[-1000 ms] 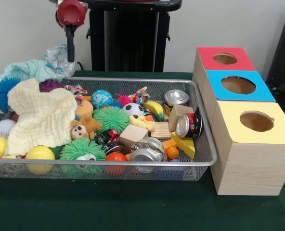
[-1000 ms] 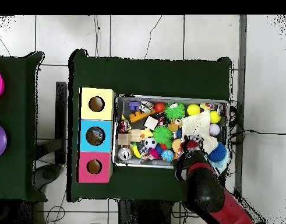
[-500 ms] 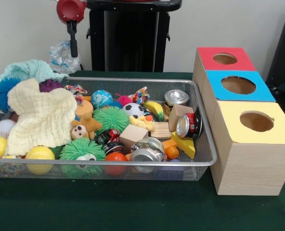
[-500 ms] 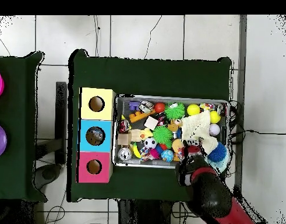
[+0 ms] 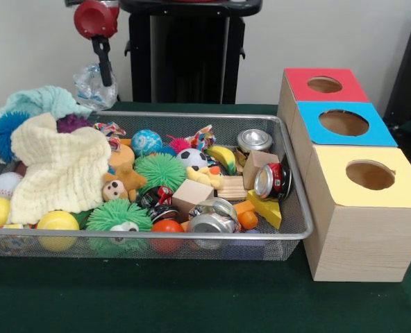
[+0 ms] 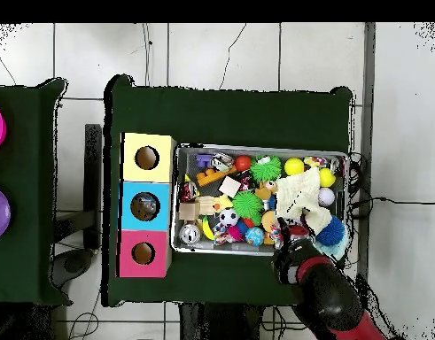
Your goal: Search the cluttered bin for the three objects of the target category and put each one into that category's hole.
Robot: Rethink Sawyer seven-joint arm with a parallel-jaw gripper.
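My gripper (image 5: 105, 75) hangs above the far left corner of the wire bin (image 5: 299, 229), its thin black fingers shut on a crumpled clear plastic piece (image 5: 93, 84) held clear of the pile. In the overhead view the gripper (image 6: 289, 237) sits at the edge of the bin (image 6: 256, 147) nearest the base. Three wooden boxes stand beside the bin, with a red top (image 5: 344, 84), a blue top (image 5: 309, 111) and a yellow top (image 5: 337, 163), each with one round hole. A silver can (image 5: 254, 140), a red can (image 5: 273, 180) and crushed silver cans (image 5: 211, 216) lie at the bin's right end.
The bin is heaped with a cream knitted cloth (image 5: 60, 170), a teal cloth (image 5: 42, 100), green spiky balls (image 5: 160, 170), yellow balls (image 5: 57, 222), a baseball (image 5: 4, 184), a wooden block (image 5: 193, 193) and small toys. Green felt covers the table.
The gripper has shifted slightly left and back, and the clear plastic has gone with it.
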